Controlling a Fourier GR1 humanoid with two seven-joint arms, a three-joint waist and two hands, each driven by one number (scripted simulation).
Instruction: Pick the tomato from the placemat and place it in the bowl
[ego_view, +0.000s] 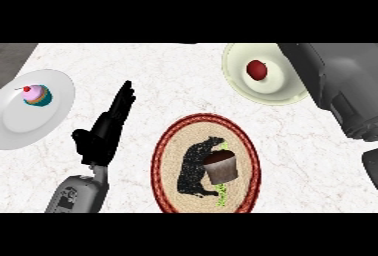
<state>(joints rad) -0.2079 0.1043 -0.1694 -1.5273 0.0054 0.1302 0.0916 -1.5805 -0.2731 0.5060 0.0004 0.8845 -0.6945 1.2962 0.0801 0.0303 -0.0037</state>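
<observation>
**Ana:** Pale marble-patterned counter (184, 85) fills nearly the whole head view, with a sliver of grey floor at the top left corner. What sits on it?

**Ben:** An oval woven placemat (166, 150) with a red rim and a black animal figure lies low in the middle. A brown cupcake (222, 166) rests on it. At the left edge a white plate (22, 120) carries a small pink cupcake (35, 95).

**Ana:** And the tomato?

**Ben:** The tomato (257, 70) is not on the placemat. It lies inside the pale bowl (284, 92) at the upper right, near the bowl's middle, apart from the wall.

**Ana:** So the placing looks done, I'd judge. How would the tomato handle?

**Ben:** Small, round, smooth-skinned; likely light, a little slippery, and soft enough to bruise. It would want fingers curled round its widest part from above, thumb opposite, not a pinch at the top.

**Ana:** The hands?

**Ben:** The left hand (107, 127) rests on the counter between plate and placemat, fingers straight and pressed together, pointing up the view, holding nothing. The right forearm (336, 80) crosses the upper right corner and covers part of the bowl's rim; the right hand itself is out of sight.

**Ana:** Room to move?

**Ben:** Open counter lies between bowl and placemat.
</observation>
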